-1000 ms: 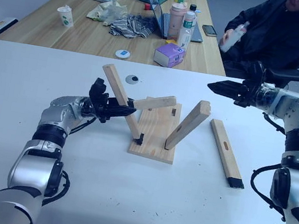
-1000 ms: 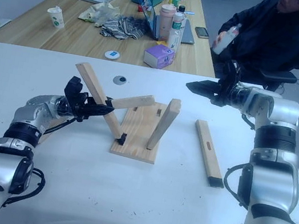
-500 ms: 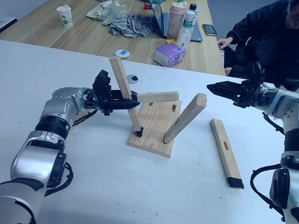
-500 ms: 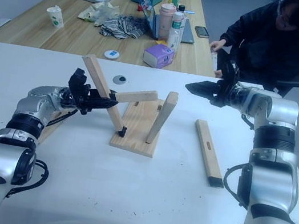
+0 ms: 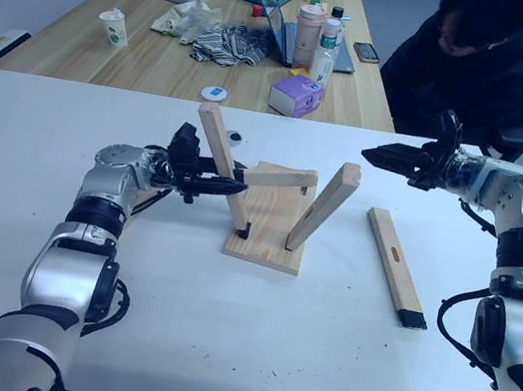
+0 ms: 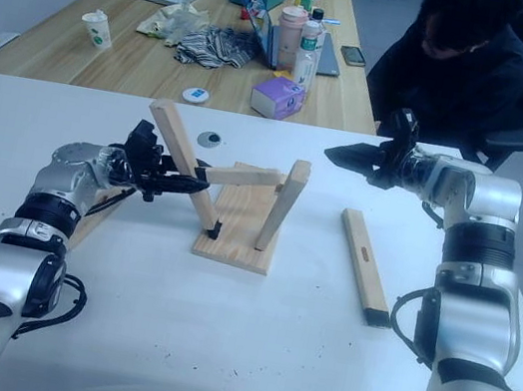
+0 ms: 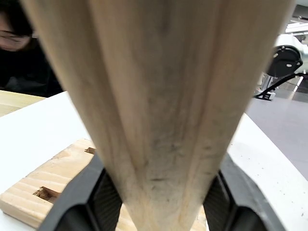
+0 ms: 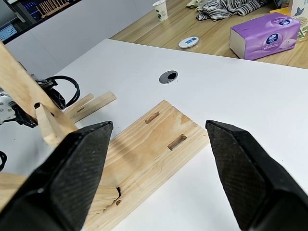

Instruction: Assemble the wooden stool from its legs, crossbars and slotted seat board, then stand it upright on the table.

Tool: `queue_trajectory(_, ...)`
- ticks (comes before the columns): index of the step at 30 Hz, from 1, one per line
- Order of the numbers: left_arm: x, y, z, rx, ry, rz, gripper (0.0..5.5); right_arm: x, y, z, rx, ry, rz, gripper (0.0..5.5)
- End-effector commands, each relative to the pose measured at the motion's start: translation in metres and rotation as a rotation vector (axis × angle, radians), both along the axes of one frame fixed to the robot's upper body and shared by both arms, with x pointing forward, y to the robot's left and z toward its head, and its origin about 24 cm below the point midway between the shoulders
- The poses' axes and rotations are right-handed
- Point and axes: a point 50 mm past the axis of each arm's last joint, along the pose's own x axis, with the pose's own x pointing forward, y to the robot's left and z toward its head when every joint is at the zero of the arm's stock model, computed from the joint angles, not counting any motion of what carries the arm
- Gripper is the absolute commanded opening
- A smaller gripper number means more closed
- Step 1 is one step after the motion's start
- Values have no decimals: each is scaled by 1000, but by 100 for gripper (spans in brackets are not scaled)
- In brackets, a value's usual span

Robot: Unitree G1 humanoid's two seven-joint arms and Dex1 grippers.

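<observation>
Left gripper (image 5: 228, 187) is clamping the tilted leg (image 5: 215, 135) partway along its length, dark fingers (image 7: 86, 202) pressing on either side of the wood. The leg's dark lower tip is resting on the seat board (image 5: 268, 245), which is lying flat on the white table (image 5: 214, 349). A crossbar (image 5: 280, 177) is sticking out sideways from the held leg toward a second leg (image 5: 326, 205) that is leaning up from the board; cannot tell whether the two are touching. These leaning pieces are standing between the two grippers. Right gripper (image 5: 378, 156) is hanging in the air well apart from the assembly, beyond its far right side, jaws spread wide and holding nothing. Two slots (image 8: 177, 141) in the board are lying open. A loose leg (image 5: 396, 265) is lying flat just to the right of the board, and more wooden pieces (image 8: 94, 103) are lying beside the left arm. A round cable hole (image 5: 231, 137) is sitting behind the held leg. On the far wooden table: tissue box (image 5: 296, 95), paper cup (image 5: 115, 28), crumpled cloth (image 5: 230, 43), laptop (image 5: 278, 16).
</observation>
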Motion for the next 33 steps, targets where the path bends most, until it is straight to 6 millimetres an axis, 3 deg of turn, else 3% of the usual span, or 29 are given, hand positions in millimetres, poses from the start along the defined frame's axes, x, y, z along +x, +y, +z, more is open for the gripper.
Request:
queue_trajectory(1, -4, 5, -8, 167, -24, -45, 203, -1, 4, -5, 12, 10, 2, 355)
queue_trajectory(5, -13, 4, -23, 297, -25, -125, 203, -2, 4, -7, 16, 13, -6, 355)
queue_trajectory(12, -21, 10, -33, 387, 21, -183, 203, -8, 3, -14, 28, 28, -24, 355)
queue_trajectory(23, -29, 20, -42, 416, 62, -201, 203, -16, 0, -12, 95, -16, -25, 355)
queue_trajectory(27, -30, 16, -44, 384, 78, -199, 203, -29, -12, 2, 231, -40, 64, 355)
queue_trajectory(33, -35, 18, -49, 368, 99, -197, 203, -56, -32, -10, 194, 9, 189, 424)
